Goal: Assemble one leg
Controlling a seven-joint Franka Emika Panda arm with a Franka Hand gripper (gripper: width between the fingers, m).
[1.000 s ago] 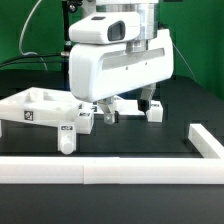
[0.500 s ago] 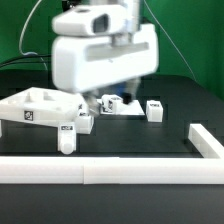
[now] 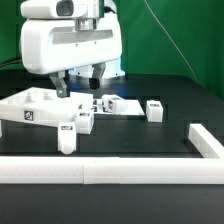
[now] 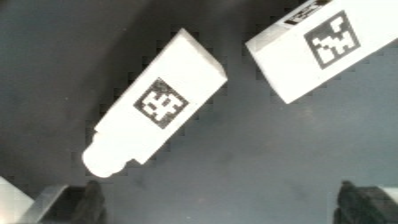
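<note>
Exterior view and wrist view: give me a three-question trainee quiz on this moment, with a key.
1. True or false: the fingers are clamped on a leg.
2. In the wrist view, how many tagged white pieces lie on the table? A one, B two, C four.
3. Fill in: the leg at the exterior view's right lies ___ (flat/tilted).
Key: 1 false; 2 B; 3 flat.

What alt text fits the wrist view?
A white leg with a black-and-white marker tag lies flat on the dark table, beneath the open, empty gripper. A second white tagged part lies apart beside it, cut off by the frame edge.
</note>
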